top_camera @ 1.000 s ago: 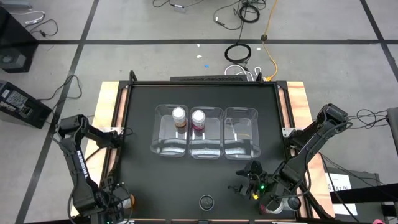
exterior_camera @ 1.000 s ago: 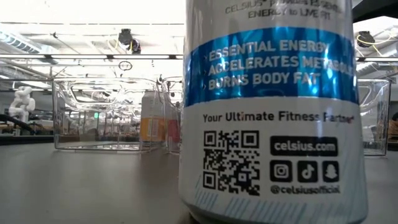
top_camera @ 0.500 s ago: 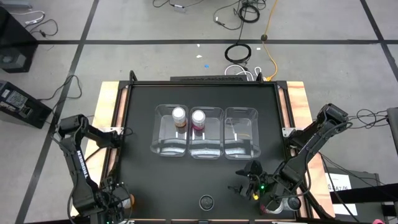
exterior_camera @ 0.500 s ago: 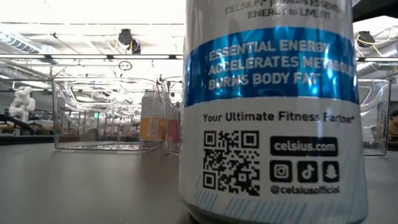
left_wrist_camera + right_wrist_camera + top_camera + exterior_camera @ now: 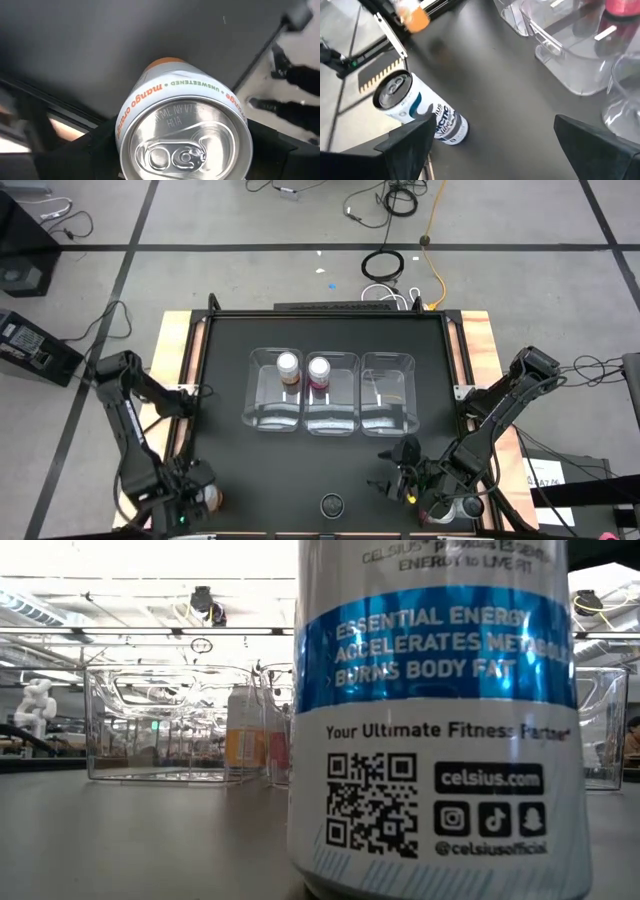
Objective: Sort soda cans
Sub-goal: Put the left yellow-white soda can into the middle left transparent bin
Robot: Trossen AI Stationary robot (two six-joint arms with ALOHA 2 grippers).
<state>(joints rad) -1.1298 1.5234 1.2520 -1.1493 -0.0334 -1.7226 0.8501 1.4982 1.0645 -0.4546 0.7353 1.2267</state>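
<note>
Black desk (image 5: 230, 470): left pincer (image 5: 180, 165) clamps the orange can (image 5: 182, 132) at the corner far from the bins (image 5: 332, 392) (right pincer (image 5: 495, 145) gapes empty). Lift straight, keeping it upright.

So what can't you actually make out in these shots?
- Low view: the silver can right at the lens blocks the right bin and cuts off its own top.
- Left wrist view: the orange can between the left hand fingers hides its own lower body.
- High view: left hand sits at the table's edge; its grip is too small to judge.
- Only four of the cans show anywhere.
</note>
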